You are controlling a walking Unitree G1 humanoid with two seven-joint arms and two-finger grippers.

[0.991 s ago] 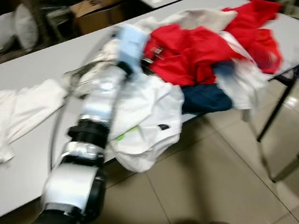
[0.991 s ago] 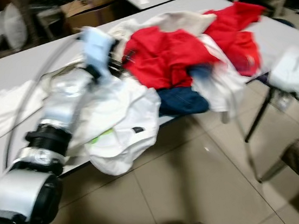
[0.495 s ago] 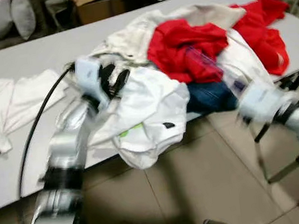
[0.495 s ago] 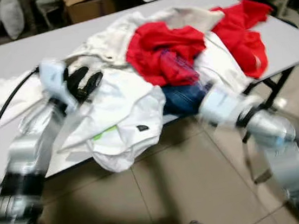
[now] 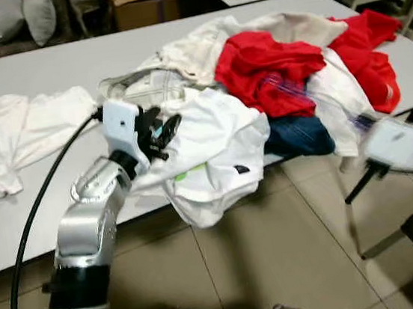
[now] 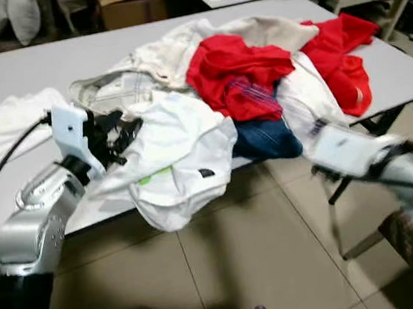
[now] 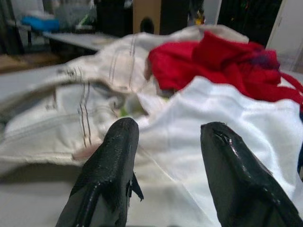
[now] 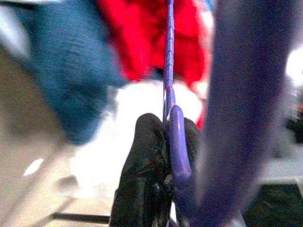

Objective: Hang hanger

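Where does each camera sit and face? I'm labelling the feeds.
Head eyes: look down at the grey table of clothes; left gripper over the white T-shirt.
Left wrist: along open jaws toward the red garment.
Right wrist: jaws shut on the purple plastic hanger.
Shared: the red garment.

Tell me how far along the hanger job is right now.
Early stage. Done: the right gripper is shut on the purple hanger, held off the table's front edge beside the clothes pile. In hand: the left gripper is open, over the white shirt. Left: nothing is on the hanger yet, and no rail is in view.
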